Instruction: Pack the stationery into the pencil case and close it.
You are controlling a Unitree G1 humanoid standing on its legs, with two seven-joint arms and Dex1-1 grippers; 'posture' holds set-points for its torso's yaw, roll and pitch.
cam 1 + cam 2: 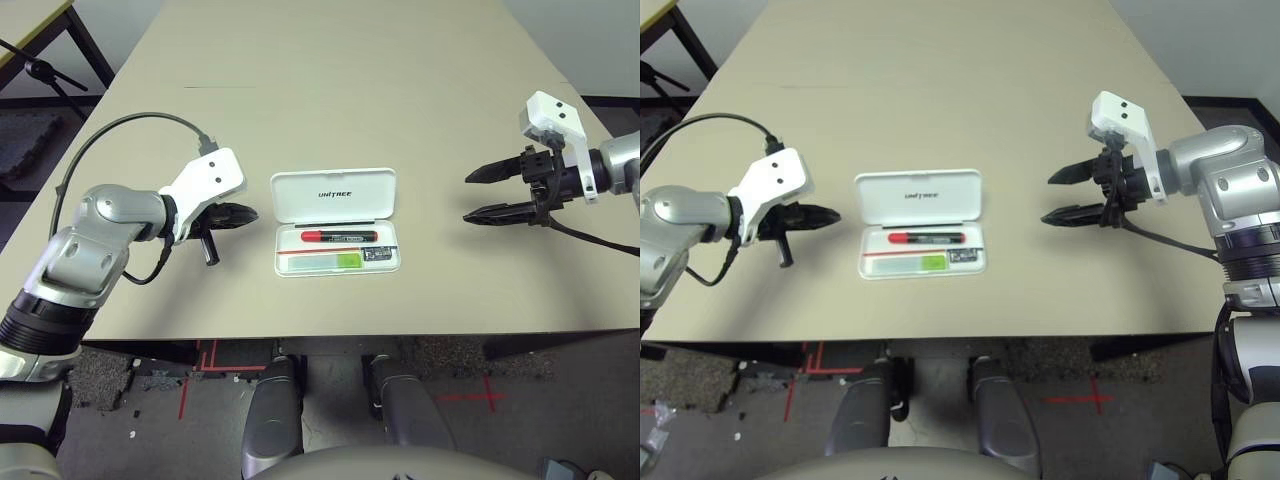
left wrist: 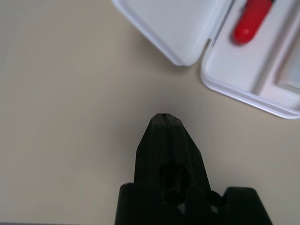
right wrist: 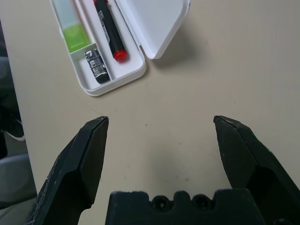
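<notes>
1. White plastic forms the one pencil case, seen open mid-tabletop from the head; one red marker, one green-capped stick and one small eraser are already packed.
2. From the left wrist, the left end effector is seen pressed together, empty, beside the lid.
3. From the right wrist, the right end effector is seen spread wide, empty. The lid is best folded gently forward while the base is steadied.

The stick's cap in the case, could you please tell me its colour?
Lime green cap; clearest in the right wrist view.
</notes>
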